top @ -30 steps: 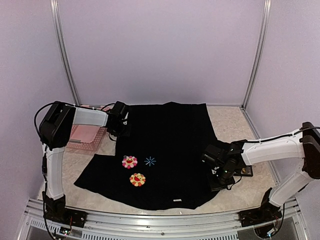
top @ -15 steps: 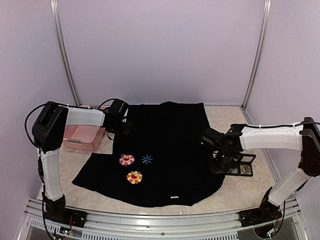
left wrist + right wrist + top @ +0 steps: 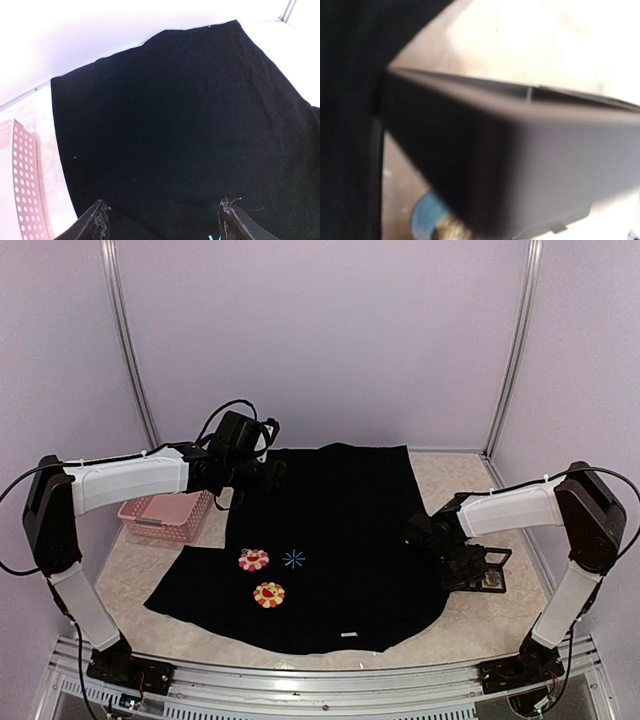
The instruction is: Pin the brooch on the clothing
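Blocking brooch [image 3: 432,224] — black tray [image 3: 510,160] | left end effector [image 3: 163,205] wide | right end effector [image 3: 452,560] unclear

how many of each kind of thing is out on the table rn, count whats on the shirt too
black T-shirt: 1
flower patches: 2, the pink flower patch and the orange flower patch
blue starburst mark: 1
white hem label: 1
pink basket: 1
small black tray: 1
brooch: 1
total: 8
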Available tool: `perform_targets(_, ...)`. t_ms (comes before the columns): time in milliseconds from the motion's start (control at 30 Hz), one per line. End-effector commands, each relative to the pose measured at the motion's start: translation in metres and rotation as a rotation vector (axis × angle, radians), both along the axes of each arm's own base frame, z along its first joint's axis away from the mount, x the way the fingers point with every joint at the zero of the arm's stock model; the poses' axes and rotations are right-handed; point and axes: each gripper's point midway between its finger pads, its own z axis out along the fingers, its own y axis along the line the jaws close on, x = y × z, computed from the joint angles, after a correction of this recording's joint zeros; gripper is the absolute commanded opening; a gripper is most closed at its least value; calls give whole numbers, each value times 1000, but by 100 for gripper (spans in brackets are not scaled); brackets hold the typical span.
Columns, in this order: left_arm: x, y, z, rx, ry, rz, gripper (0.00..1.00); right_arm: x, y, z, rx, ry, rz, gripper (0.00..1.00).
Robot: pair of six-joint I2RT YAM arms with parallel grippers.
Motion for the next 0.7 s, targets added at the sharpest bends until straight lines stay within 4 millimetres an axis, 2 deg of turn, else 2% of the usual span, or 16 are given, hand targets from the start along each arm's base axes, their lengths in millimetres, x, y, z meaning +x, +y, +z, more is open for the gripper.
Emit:
perform_targets(0,0,6,-16,65,22,4,71,12,-3,-6,-47,-10,40,36)
perform_targets(200,1,6,-17,72,25,-1,71,19,15,-8,36,-5,90,39)
perform_targets(400,1,6,-15,81,24,-6,71,21,34,-3,108,3,172,47)
perform_targets(533,2,7,-17,88,27,-6,71,24,25,2,57,-22,161,48)
perform_targets(667,2,8,-16,90,25,-6,71,25,25,-11,52,4,179,48)
